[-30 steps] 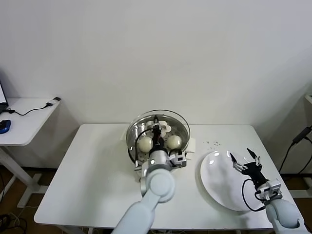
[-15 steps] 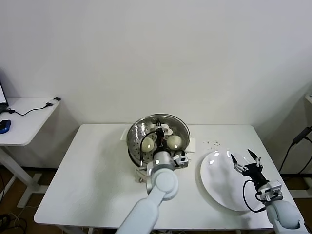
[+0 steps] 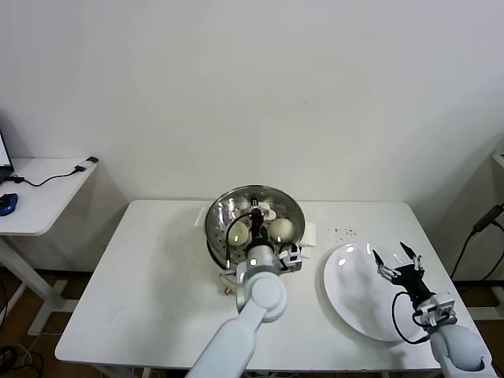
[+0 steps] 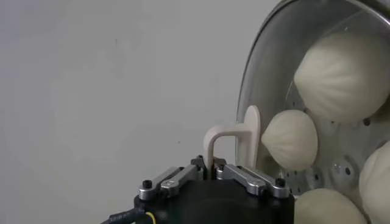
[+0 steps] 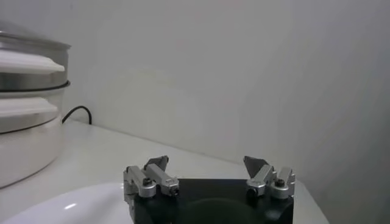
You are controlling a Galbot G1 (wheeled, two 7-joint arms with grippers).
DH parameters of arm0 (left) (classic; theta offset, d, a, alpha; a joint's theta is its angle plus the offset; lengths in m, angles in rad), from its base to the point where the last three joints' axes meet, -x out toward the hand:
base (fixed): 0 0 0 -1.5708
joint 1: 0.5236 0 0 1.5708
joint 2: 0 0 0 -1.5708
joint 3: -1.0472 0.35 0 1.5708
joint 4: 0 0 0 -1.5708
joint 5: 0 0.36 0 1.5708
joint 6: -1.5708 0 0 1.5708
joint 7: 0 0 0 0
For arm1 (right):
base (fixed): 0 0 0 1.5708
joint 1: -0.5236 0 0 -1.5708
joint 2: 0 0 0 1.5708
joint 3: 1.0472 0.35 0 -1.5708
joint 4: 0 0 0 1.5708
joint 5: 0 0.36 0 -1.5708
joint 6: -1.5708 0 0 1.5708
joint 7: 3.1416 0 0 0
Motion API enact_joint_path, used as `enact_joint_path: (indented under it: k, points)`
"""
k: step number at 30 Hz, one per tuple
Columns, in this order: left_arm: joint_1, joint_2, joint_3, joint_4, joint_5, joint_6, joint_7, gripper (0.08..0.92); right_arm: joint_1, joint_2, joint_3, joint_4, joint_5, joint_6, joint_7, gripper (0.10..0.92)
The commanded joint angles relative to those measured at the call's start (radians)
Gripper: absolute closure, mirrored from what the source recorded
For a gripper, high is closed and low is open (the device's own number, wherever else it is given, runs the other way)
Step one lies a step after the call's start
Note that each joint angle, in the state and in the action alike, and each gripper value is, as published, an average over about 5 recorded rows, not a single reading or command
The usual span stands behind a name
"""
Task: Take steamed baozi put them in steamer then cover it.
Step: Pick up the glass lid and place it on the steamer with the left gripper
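The steamer (image 3: 220,214), a shiny steel basket, stands at the back middle of the white table. The cover (image 3: 290,206), glass with a metal rim, lies over it. Through the glass I see steamed baozi (image 3: 281,228), another (image 3: 238,233), and in the left wrist view several (image 4: 344,76) cream domes. My left gripper (image 3: 256,223) is shut on the cover's white handle (image 4: 234,137); it reaches in over the steamer's near side. My right gripper (image 3: 396,258) hangs open over a flat white plate (image 3: 354,299) at the right, holding nothing.
The steamer's white pot base (image 3: 308,234) shows at its right, also seen in the right wrist view (image 5: 24,140). Dark crumbs (image 3: 344,231) lie behind the plate. A side desk (image 3: 35,201) with cables stands far left, beyond the table's edge.
The cover, held by my left gripper, has come down from a raised, tilted pose to lie over the steamer. The right arm has not moved.
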Motion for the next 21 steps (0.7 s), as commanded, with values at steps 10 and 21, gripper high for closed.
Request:
enact_joint_path:
  k: [10, 21]
  points:
    - [0.006, -0.003, -0.001, -0.006, 0.005, 0.020, 0.036, 0.852, 0.000, 0.006, 0.008, -0.004, -0.005, 0.003, -0.011, 0.203]
    - [0.048, 0.048, 0.021, -0.149, 0.000, 0.019, 0.068, 0.622, 0.005, 0.004, 0.013, -0.013, -0.005, 0.001, -0.013, 0.203]
